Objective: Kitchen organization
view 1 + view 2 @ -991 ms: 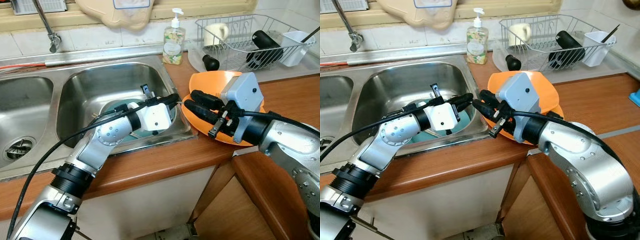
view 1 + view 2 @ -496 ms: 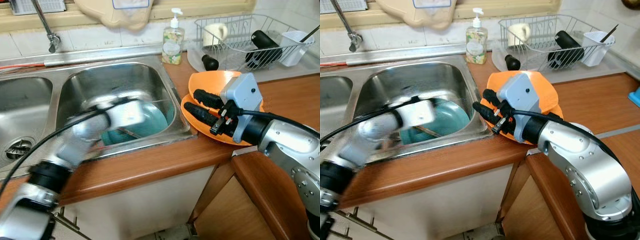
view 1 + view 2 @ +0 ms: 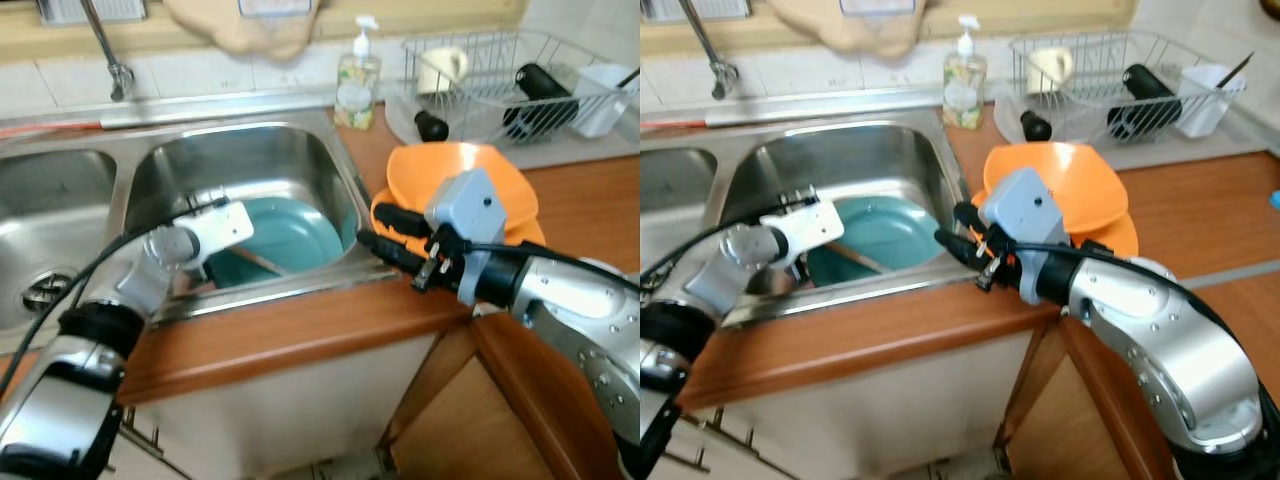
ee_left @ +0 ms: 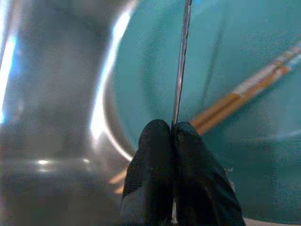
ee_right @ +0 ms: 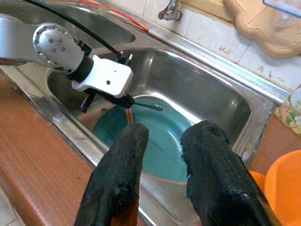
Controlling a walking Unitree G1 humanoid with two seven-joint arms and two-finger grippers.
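A teal plate point(image 3: 300, 225) lies in the right basin of the steel sink point(image 3: 150, 165), with wooden chopsticks point(image 4: 244, 92) resting across it. My left gripper point(image 4: 173, 129) is down in that basin at the plate's left edge, shut on a thin metal utensil point(image 4: 181, 61) that points out over the plate. My right gripper point(image 3: 371, 224) hovers open just above the sink's right rim, in front of the stacked orange plates point(image 3: 470, 180); nothing sits between its fingers point(image 5: 120, 165).
A wire dish rack point(image 3: 520, 70) with a mug and cups stands at the back right of the wooden counter point(image 3: 590, 200). A soap bottle point(image 3: 355, 75) sits behind the sink and the faucet point(image 3: 105, 50) rises at the back left. A second basin point(image 3: 45, 220) lies to the left.
My left arm has drawn back from the sink's right rim to the left side of the teal plate. My right gripper has edged toward the sink rim. The camera has shifted a little.
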